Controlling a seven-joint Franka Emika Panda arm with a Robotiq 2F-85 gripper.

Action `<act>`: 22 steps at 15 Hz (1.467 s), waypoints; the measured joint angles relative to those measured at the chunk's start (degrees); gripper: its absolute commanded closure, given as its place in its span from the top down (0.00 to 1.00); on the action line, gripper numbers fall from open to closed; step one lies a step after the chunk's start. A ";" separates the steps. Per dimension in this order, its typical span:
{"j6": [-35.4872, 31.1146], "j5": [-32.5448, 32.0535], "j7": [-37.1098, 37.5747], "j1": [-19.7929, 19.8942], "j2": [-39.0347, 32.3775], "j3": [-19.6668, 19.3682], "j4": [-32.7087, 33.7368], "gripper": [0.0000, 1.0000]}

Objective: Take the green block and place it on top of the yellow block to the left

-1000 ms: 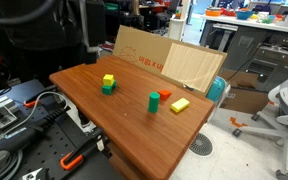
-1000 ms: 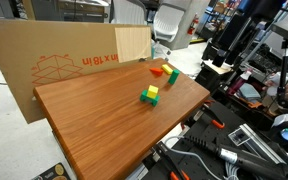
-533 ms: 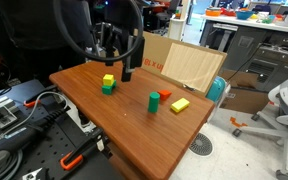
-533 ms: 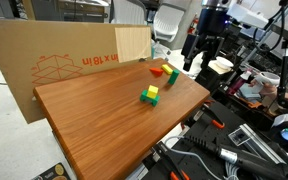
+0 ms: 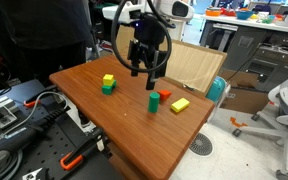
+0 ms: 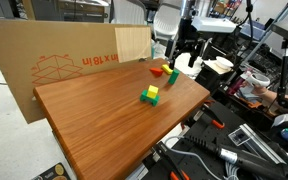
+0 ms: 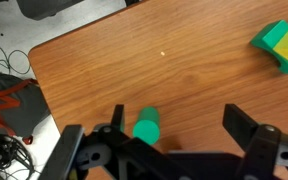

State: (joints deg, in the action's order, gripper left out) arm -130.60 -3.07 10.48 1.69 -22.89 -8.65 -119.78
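Wooden counter carries all the blocks, with a cardboard sheet standing along one edge. Tool hangs above the counter with its jaws spread wide and nothing between them. The wrist view confirms this, showing both fingers well apart over bare wood.

Green block stands upright on the counter below the tool and is not touched by it. In the wrist view the green block sits nearer one finger than the other. A red block is just beside it, and a flat yellow block lies near both.

Yellow block rests on top of a squat green cube, well apart from that group; this stack also shows in an exterior view.
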 measured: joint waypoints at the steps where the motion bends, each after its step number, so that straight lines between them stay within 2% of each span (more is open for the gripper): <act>1: 0.01 0.00 0.46 0.00 -1.24 -0.04 1.19 1.00; 12: 1.77 0.06 1.66 0.89 -10.65 -0.38 9.41 1.00; 13: 2.46 0.06 1.66 0.91 -10.93 -0.38 9.84 0.80; 22: 6.34 0.06 1.67 1.20 -13.20 -0.69 12.76 0.12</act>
State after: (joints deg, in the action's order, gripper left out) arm -124.26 -3.01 12.15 2.89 -36.09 -9.34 -107.02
